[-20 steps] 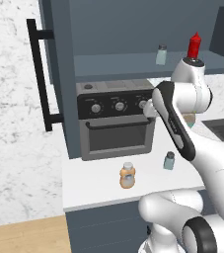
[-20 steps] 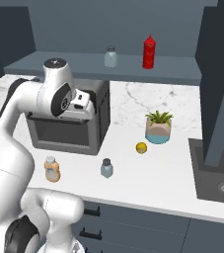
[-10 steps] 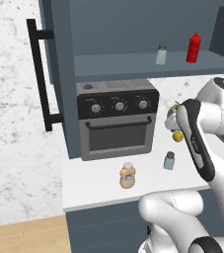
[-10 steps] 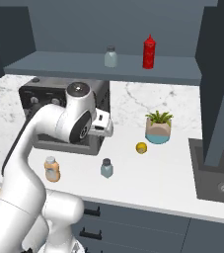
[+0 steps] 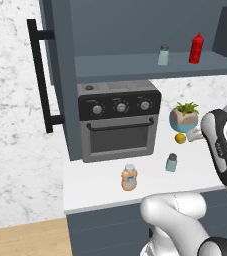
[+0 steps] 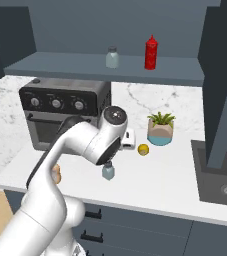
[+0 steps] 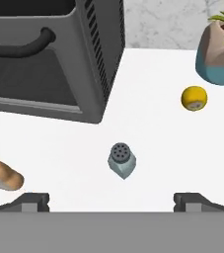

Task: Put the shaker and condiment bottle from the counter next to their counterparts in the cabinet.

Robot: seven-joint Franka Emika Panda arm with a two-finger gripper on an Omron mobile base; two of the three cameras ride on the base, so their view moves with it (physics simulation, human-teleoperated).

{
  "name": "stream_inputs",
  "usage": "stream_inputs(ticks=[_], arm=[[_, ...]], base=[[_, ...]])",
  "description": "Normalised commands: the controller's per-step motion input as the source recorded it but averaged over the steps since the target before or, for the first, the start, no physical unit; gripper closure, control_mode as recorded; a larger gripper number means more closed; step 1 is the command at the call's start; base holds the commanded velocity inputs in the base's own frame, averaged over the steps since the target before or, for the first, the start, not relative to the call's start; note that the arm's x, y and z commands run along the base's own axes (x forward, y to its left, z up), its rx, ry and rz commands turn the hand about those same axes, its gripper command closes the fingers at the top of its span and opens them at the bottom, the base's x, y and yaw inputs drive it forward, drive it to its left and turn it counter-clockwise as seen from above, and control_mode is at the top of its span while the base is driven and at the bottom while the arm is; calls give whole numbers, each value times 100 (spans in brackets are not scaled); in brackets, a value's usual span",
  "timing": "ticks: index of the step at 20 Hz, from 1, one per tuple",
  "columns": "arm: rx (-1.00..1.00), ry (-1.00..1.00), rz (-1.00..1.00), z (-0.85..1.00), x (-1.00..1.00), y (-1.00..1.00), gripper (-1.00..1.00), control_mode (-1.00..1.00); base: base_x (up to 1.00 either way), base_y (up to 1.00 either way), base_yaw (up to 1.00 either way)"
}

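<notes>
We hold the claw (image 7: 111, 200) spread wide above the shaker (image 7: 122, 159), which stands upright on the counter (image 7: 163, 148) beside the toaster oven (image 7: 49, 54), so next we descend and grip it.

In the hand view the shaker (image 7: 122, 159) stands alone at centre frame with bare counter (image 7: 153, 143) on every side. The toaster oven (image 7: 49, 59) fills the upper left, its corner near the shaker. A small yellow fruit (image 7: 194, 98) and the potted plant (image 7: 218, 47) sit close together at upper right. The condiment bottle (image 7: 2, 174) lies at the left edge. In the left base view, the cabinet (image 5: 135, 62) shelf has open room left of its shaker (image 5: 163, 55) and red bottle (image 5: 196, 48).
</notes>
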Motion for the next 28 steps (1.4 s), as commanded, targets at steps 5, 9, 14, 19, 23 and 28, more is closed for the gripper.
stream_inputs(ticks=[5,9,14,19,23,28], arm=[[4,-3,21,-25,0,-32,-100,-100],[0,-15,33,-42,0,-10,-100,-100],[0,-19,37,-48,10,0,-100,-100],[0,-21,31,-32,14,-3,-100,-100],[0,-13,20,-13,17,-29,-100,-100],[0,-8,16,-16,0,-7,-100,-100]], base=[[0,0,0],[0,0,0],[0,0,0],[0,0,0],[0,0,0],[0,0,0]])
